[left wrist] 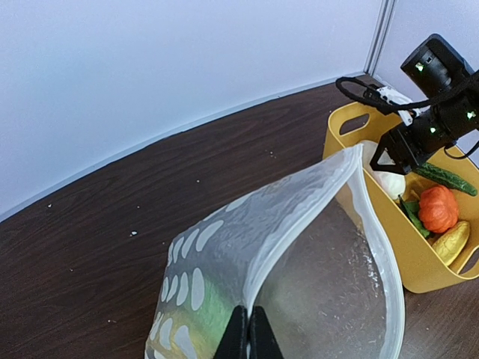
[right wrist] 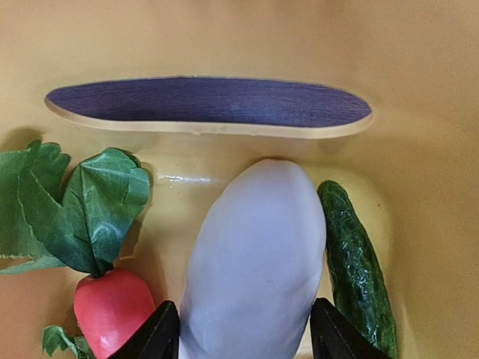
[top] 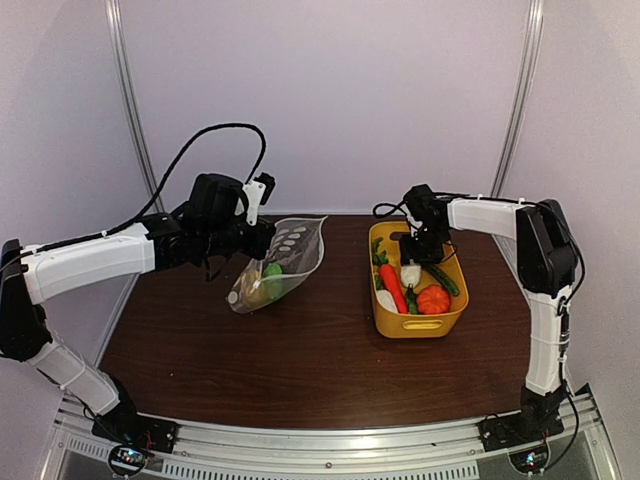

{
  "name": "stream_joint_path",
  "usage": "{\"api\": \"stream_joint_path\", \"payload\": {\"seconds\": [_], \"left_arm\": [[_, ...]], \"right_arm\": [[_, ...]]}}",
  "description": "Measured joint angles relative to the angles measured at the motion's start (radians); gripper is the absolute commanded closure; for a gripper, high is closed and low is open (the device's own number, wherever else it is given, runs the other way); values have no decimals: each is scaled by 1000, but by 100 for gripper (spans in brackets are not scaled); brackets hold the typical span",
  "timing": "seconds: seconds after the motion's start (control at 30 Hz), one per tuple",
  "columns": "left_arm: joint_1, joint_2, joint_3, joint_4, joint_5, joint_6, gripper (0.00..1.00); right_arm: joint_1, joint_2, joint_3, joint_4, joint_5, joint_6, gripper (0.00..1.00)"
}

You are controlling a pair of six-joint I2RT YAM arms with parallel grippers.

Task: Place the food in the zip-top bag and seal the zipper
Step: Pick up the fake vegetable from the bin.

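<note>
The dotted clear zip-top bag point(top: 290, 250) is held up tilted above the table by my left gripper point(top: 262, 240), which is shut on one lip of its mouth point(left wrist: 249, 333). The whitish zipper point(left wrist: 299, 213) arcs open. Green and yellow food point(top: 266, 278) lies in the bag's bottom. My right gripper point(top: 412, 258) is in the yellow basket point(top: 420, 322), its fingers point(right wrist: 157, 336) open on both sides of the white radish point(right wrist: 254, 262). A cucumber point(right wrist: 358, 269), a red piece point(right wrist: 112, 310) and leafy greens point(right wrist: 82, 217) lie beside the radish.
The basket also holds a red-orange carrot point(top: 393, 288) and an orange pumpkin point(top: 433, 299). Its handle slot point(right wrist: 209, 101) faces the right wrist. The dark wooden table point(top: 320, 370) is walled by white panels at the back and sides.
</note>
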Motion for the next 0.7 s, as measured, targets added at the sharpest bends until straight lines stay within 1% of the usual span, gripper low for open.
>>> {"api": "stream_joint_path", "payload": {"seconds": [0.1, 0.17, 0.7], "left_arm": [[0, 0, 0, 0, 0, 0, 100], [0, 0, 0, 0, 0, 0, 100], [0, 0, 0, 0, -4, 1, 100]], "right_arm": [[-1, 6, 0, 7, -2, 8, 34], [-2, 12, 0, 14, -5, 13, 33], [-6, 11, -6, 22, -5, 2, 41]]}}
